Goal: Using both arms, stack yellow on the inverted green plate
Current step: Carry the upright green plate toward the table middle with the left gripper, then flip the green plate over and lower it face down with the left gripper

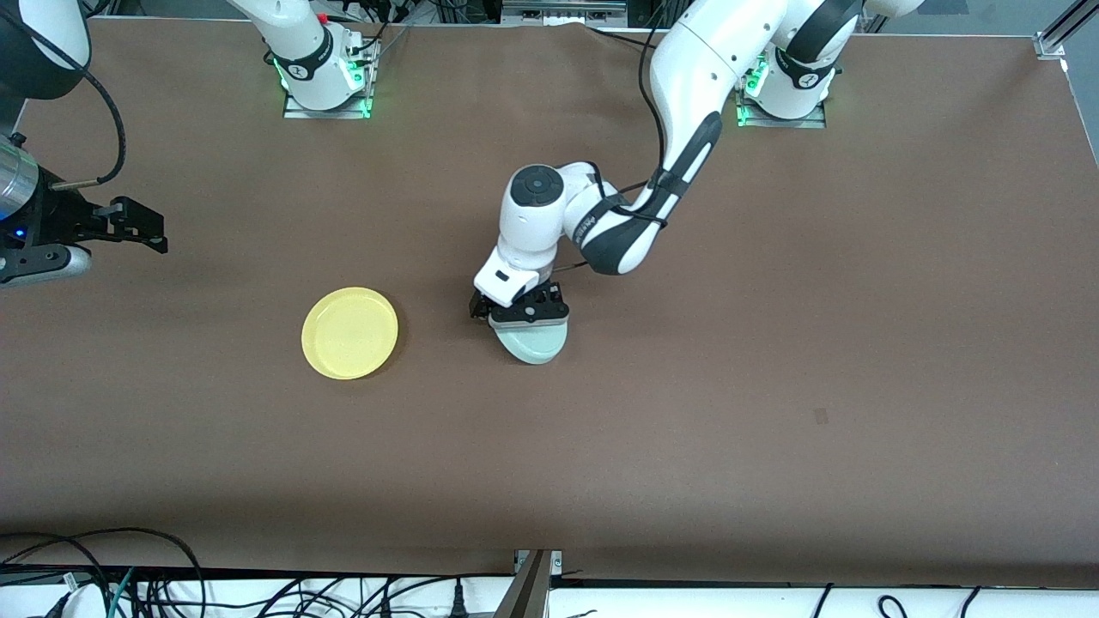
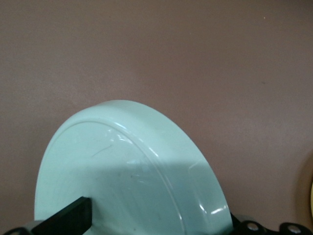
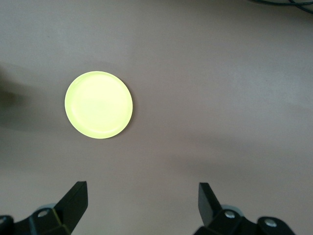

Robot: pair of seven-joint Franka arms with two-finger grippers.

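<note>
The yellow plate (image 1: 349, 333) lies rim up on the brown table, toward the right arm's end; it also shows in the right wrist view (image 3: 99, 105). My left gripper (image 1: 524, 311) is at the table's middle, open around the rim of the pale green plate (image 1: 537, 343), which is tilted steeply. In the left wrist view the green plate (image 2: 127, 166) fills the lower part, with one black finger (image 2: 68, 218) in front of its ringed face and the other finger hidden. My right gripper (image 1: 137, 230) is open and empty, held high over the right arm's end of the table (image 3: 142, 191).
The brown table (image 1: 773, 386) carries only the two plates. Cables lie along the edge nearest the front camera (image 1: 172, 584). The arm bases (image 1: 326, 86) stand along the edge farthest from it.
</note>
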